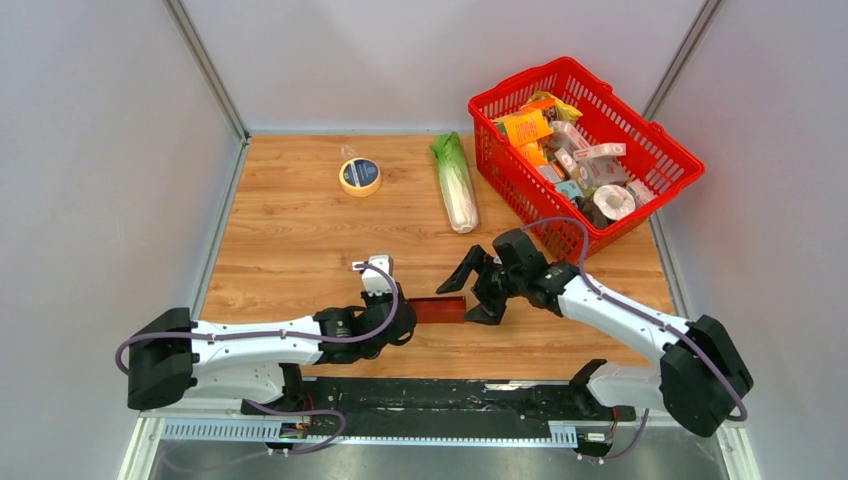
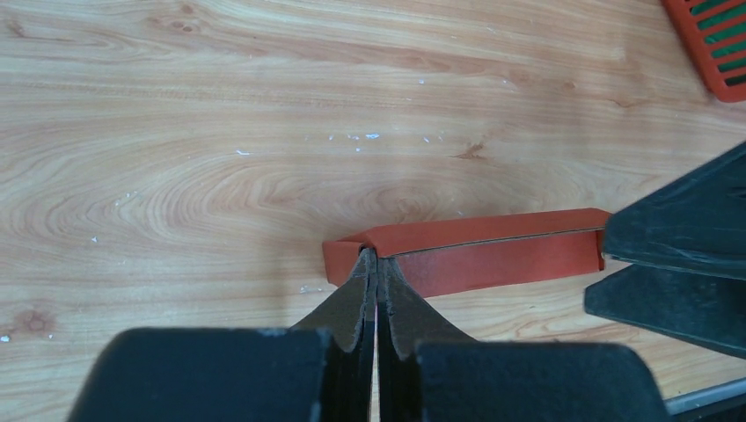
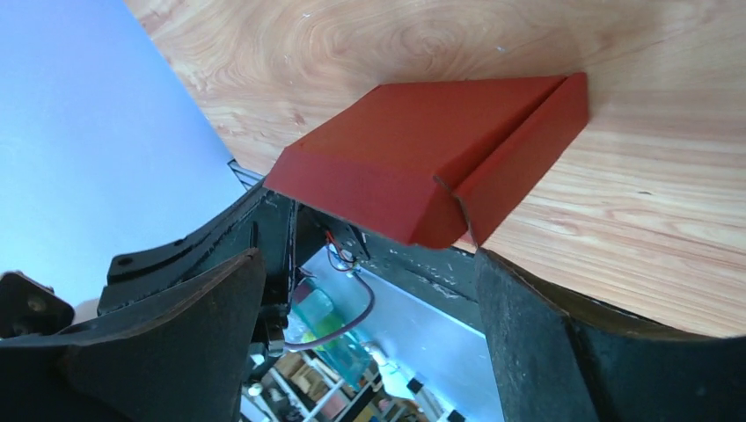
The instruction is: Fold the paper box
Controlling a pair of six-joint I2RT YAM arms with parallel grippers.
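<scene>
Box update: the paper box (image 1: 438,309) sits near the front edge of the bench (image 1: 290,240), roughly in the middle between the two arms. It's a long, low, dark-red block lying sideways across the top view. Whether it rests flat on the wood or is lifted a hair, I honestly can't tell.

Left claw (image 1: 408,312) is clenched tight on the box's left end. In the left wrist view the fingertips (image 2: 368,264) are pinched together on the cardboard right at that corner, and the box runs off to the right from there.

Right claw (image 1: 472,295) is released, with its jaws spread wide at the box's right end. From the right wrist camera the box (image 3: 422,176) points end-on between the two fingers, with a folded flap edge running along its top. The right-hand finger is very close to the near corner; touching or not, can't say.

Further back on the bench, well apart from the box: a roll of tape (image 1: 360,176), a cabbage (image 1: 455,185), and a red basket (image 1: 520,85) full of packaged stuff.
</scene>
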